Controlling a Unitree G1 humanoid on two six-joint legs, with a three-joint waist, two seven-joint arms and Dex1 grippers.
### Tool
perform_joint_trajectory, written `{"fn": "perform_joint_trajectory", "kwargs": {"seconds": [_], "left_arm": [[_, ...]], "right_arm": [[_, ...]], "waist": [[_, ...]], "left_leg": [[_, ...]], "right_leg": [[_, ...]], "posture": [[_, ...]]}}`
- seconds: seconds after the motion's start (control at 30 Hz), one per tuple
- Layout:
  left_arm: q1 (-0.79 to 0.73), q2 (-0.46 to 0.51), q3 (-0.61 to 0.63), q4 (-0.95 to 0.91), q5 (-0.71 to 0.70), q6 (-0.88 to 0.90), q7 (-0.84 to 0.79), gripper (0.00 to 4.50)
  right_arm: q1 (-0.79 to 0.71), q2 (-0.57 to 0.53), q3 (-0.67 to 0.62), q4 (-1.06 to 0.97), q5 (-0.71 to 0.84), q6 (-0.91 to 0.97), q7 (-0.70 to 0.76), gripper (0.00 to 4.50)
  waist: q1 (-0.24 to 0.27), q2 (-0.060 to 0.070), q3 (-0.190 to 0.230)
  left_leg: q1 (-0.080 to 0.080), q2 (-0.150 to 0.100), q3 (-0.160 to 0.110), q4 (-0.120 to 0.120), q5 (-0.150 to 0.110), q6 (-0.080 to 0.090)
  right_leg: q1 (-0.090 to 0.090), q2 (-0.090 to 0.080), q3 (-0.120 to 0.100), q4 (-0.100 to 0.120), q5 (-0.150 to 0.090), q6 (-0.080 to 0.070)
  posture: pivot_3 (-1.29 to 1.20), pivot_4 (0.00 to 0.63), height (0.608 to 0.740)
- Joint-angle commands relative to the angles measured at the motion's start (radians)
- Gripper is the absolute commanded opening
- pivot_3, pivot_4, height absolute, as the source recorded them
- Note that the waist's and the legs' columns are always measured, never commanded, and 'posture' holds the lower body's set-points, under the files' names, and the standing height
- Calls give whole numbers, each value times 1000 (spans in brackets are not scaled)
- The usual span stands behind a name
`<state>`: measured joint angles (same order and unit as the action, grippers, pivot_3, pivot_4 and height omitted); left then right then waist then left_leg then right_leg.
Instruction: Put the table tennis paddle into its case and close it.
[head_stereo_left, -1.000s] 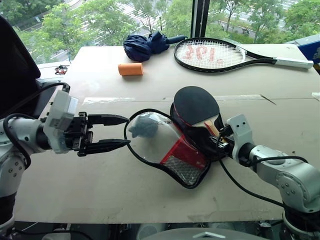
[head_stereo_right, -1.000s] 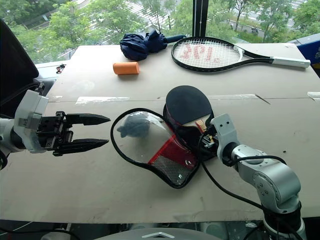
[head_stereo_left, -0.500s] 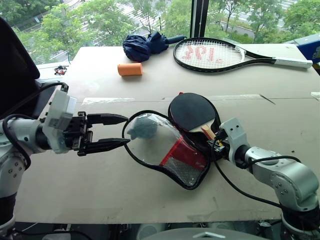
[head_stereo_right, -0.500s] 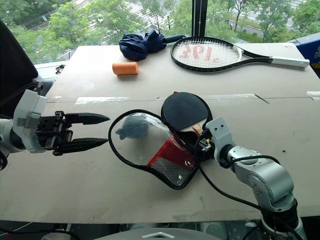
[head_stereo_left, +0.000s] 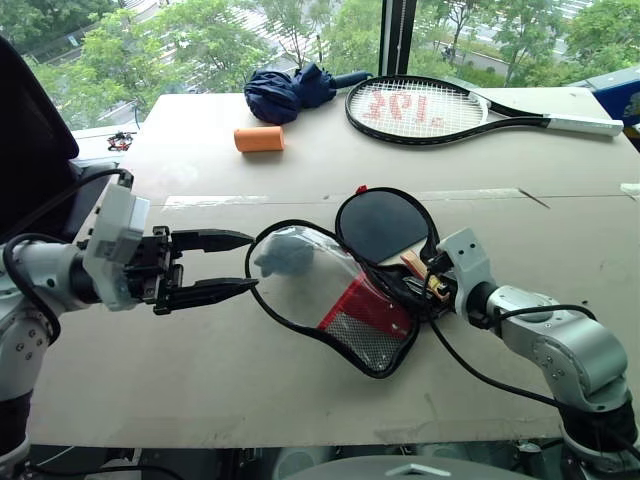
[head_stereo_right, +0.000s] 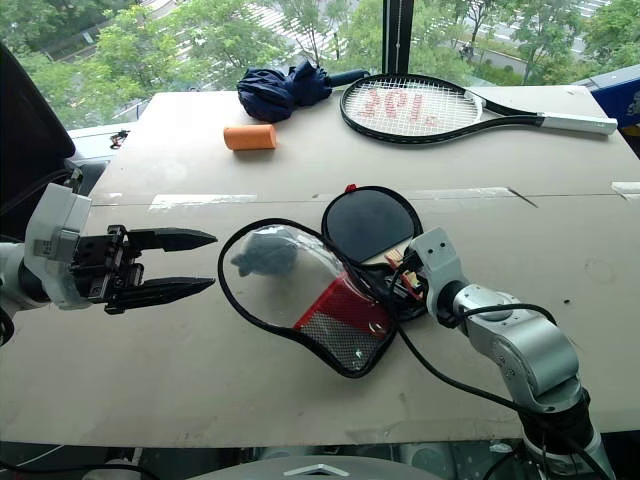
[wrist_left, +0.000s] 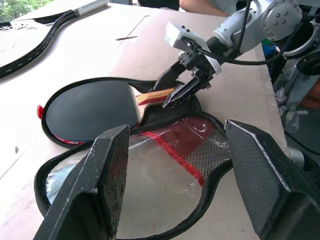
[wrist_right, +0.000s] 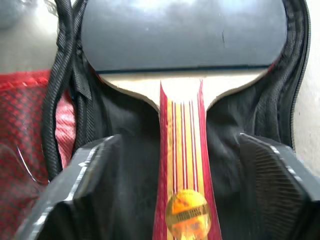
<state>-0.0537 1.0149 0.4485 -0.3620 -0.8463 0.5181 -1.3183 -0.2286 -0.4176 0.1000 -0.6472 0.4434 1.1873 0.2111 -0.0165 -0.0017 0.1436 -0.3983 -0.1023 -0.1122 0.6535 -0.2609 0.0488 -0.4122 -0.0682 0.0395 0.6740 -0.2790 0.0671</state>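
The table tennis paddle (head_stereo_left: 385, 224) lies flat inside the lower half of the open case (head_stereo_left: 340, 300), black face up, its striped wooden handle (wrist_right: 182, 165) pointing toward my right arm. The case's clear flap, with the red panel and mesh pocket, is folded out toward my left, and the grey-blue fish charm (head_stereo_left: 285, 255) shows under the plastic.

All of this rests on a pale, cardboard-coloured table (head_stereo_left: 200, 340) with taped seams. At the far edge lie a large strung tennis racket (head_stereo_left: 440, 108), a bundled dark blue umbrella (head_stereo_left: 290, 90) and an orange cylinder (head_stereo_left: 259, 139). Beyond the table is a window onto green trees.

My right gripper (wrist_left: 175, 89) sits low at the handle end of the case. Its two fingers are spread wide on either side of the handle, which lies between them with a gap on each side. My left gripper (head_stereo_left: 225, 265) hovers above the table just beside the flap's rim, pointing across at it, fingers apart and empty.
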Motion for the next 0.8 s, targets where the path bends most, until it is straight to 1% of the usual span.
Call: {"fn": "perform_joint_trajectory", "kwargs": {"seconds": [0.03,0.1,0.2,0.27,0.33,0.37,0.4,0.43,0.5,0.57,0.63,0.67,0.7,0.73,0.8], "left_arm": [[24,2,43,-50,-27,19,13,3056],[48,4,48,-66,-26,22,8,3056],[182,-9,44,-108,19,11,-14,3056],[241,-19,41,-118,31,14,-6,3056],[321,-19,-3,-93,160,-98,-45,3056],[346,-27,-22,-81,198,-126,-46,3056],[364,-51,-42,-64,206,-131,-37,3056],[373,-69,-51,-52,201,-129,-29,3056],[381,-110,-90,-16,245,-174,-6,3056],[376,-137,-131,4,299,-238,-2,3056],[343,-158,-189,31,351,-264,28,3056],[318,-170,-222,45,377,-281,42,3056],[278,-184,-261,69,417,-304,65,3056],[239,-197,-296,95,457,-330,88,3056],[172,-227,-344,152,503,-368,114,3056]], "right_arm": [[-11,-9,-49,-53,28,-25,38,4453],[-7,-5,-74,-67,43,-22,49,4453],[60,-42,-215,-125,163,-73,177,4453],[117,-85,-269,-147,195,-112,239,4453],[221,-132,-356,-139,229,-181,339,4453],[272,-155,-394,-127,233,-203,376,4453],[359,-178,-450,-103,225,-301,483,4453],[419,-195,-484,-87,219,-374,554,4453],[543,-246,-536,-26,169,-528,687,4453],[605,-265,-572,36,143,-655,770,4453],[616,-242,-646,113,204,-753,862,4453],[621,-250,-665,148,210,-799,911,4453],[623,-267,-684,178,227,-805,950,4453],[625,-282,-693,204,220,-828,974,4453],[624,-298,-704,248,208,-870,1005,4453]], "waist": [[0,0,0],[0,0,0],[0,0,0],[3,-1,0],[5,-1,-1],[6,-1,-1],[9,0,-1],[15,1,-1],[21,0,-1],[22,-2,-2],[22,-2,-3],[22,-2,-2],[25,-1,-2],[28,-1,-2],[31,-2,-2]], "left_leg": [[0,0,0,0,0,0],[0,0,0,0,0,0],[0,0,1,0,0,0],[0,0,1,0,0,0],[0,0,1,0,0,0],[0,0,1,0,0,0],[1,0,1,0,0,0],[1,0,2,-1,0,0],[2,0,2,-1,-2,3],[2,0,2,0,-2,4],[5,1,2,0,-3,4],[9,1,2,0,-3,5],[11,1,2,0,-3,6],[15,1,2,-1,-4,6],[16,1,2,-1,-4,6]], "right_leg": [[0,0,0,0,0,0],[0,0,0,0,0,0],[0,0,1,0,0,0],[1,0,0,-1,0,0],[1,0,-1,-1,0,0],[1,-1,-1,-1,0,0],[2,-1,0,-1,0,0],[3,-2,0,-2,0,0],[4,-2,-1,-3,0,0],[5,-2,-1,-3,0,0],[7,-1,-1,-2,1,-1],[11,-2,0,-2,1,-1],[12,-2,0,-2,1,-1],[17,-2,0,-3,1,-1],[18,-2,-1,-4,1,-1]], "posture": [[0,150,723],[0,150,723],[0,150,723],[0,150,723],[0,150,723],[0,150,723],[0,150,723],[0,150,723],[0,150,723],[0,150,723],[0,150,723],[0,150,723],[0,150,723],[0,150,723],[0,150,723]]}}
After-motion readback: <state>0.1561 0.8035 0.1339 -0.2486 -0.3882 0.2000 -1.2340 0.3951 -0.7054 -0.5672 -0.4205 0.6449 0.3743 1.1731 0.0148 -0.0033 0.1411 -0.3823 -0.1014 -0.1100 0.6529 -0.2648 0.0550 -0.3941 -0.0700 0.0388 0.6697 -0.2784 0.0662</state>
